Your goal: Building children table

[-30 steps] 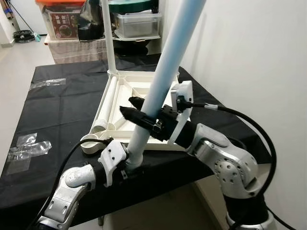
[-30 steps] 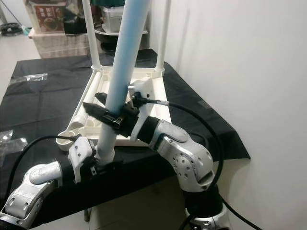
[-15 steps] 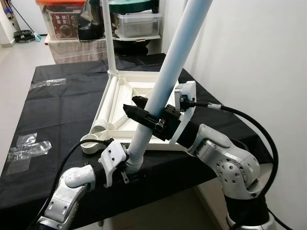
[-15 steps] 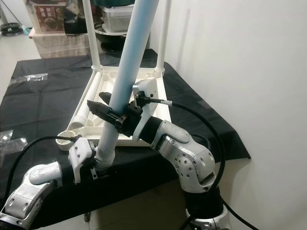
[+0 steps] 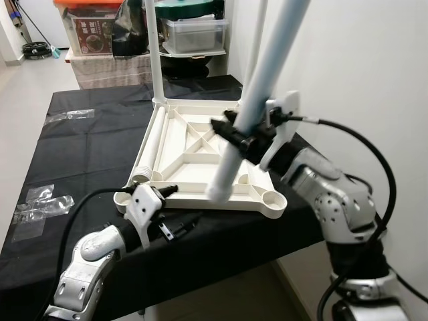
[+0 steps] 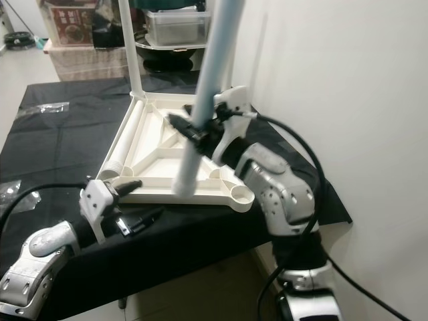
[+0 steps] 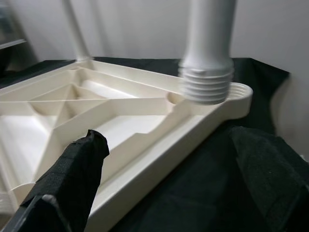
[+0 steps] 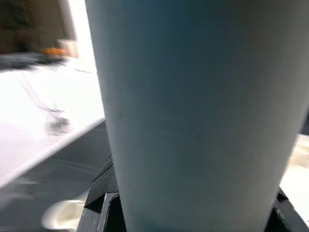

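A pale blue table leg (image 5: 257, 100) with a white threaded end. A cream-white upturned tabletop (image 5: 194, 164) lies on a counter (image 5: 73, 160) draped in plain black cloth. The right gripper (image 5: 235, 132) and left gripper (image 5: 170, 217) have black fingers on silver arms. Strips of clear tape lie near the counter's left edge.
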Available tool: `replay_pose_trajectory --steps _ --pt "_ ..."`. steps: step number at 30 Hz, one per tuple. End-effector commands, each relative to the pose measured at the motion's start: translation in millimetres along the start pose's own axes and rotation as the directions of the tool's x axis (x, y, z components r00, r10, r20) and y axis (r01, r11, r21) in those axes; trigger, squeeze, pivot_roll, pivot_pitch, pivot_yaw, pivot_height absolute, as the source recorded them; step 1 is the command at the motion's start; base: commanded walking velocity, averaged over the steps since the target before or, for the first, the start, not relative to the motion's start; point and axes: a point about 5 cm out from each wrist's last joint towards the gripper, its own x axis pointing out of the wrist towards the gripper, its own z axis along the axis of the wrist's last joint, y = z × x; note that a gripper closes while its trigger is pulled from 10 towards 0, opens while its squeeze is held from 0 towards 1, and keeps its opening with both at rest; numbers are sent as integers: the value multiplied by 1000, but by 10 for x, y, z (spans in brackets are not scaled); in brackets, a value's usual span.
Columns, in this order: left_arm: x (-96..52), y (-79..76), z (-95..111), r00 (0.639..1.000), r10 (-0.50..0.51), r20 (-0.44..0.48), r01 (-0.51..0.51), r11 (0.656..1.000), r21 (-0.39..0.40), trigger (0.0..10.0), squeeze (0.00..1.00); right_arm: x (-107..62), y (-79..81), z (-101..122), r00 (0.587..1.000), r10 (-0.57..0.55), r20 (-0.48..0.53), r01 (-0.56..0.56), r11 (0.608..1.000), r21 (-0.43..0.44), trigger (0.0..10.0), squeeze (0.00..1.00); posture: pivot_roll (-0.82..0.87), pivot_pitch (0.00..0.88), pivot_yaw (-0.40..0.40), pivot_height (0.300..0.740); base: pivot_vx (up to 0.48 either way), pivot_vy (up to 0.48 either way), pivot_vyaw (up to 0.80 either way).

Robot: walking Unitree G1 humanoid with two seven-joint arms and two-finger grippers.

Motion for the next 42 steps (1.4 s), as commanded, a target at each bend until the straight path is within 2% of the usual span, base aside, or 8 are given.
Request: replay_pose_trajectory --steps 1,2,3,5,12,15,35,42 --pt "-56 46 -34 997 80 -13 -80 997 -2 10000 420 -24 -178 -10 993 -116 -19 115 992 -59 0 0 14 0 -62 740 0 0 0" --pt "-65 59 -41 995 101 -15 -101 995 -8 10000 420 -34 -222 -20 989 -145 -27 142 987 -76 0 0 14 0 -62 740 0 0 0" --pt "-86 41 -60 993 117 -21 -117 993 -15 10000 0 -64 -310 -39 979 -199 -40 195 977 -91 0 0 17 0 -63 740 0 0 0" --pt "-86 41 -60 993 117 -21 -117 993 -15 10000 0 -64 -310 -39 979 -199 -40 195 977 -91 0 0 17 0 -63 740 0 0 0" --pt "-147 -116 -160 987 148 -55 -152 987 -61 10000 0 -237 -670 -122 930 -356 -87 342 928 -147 0 0 20 0 -63 740 0 0 0" --pt "-146 -127 -163 987 149 -56 -153 986 -63 10000 0 -243 -688 -131 928 -362 -88 347 927 -144 0 0 20 0 -63 740 0 0 0" --pt "-114 -133 -159 981 183 -59 -186 981 -60 10000 0 -98 -385 -403 957 -269 -112 246 952 -183 0 0 27 0 -66 740 0 0 0" --pt "-151 -89 -168 978 200 -67 -203 978 -51 10000 0 -158 -350 -488 957 -255 -137 228 955 -191 0 0 23 0 -61 740 0 0 0"
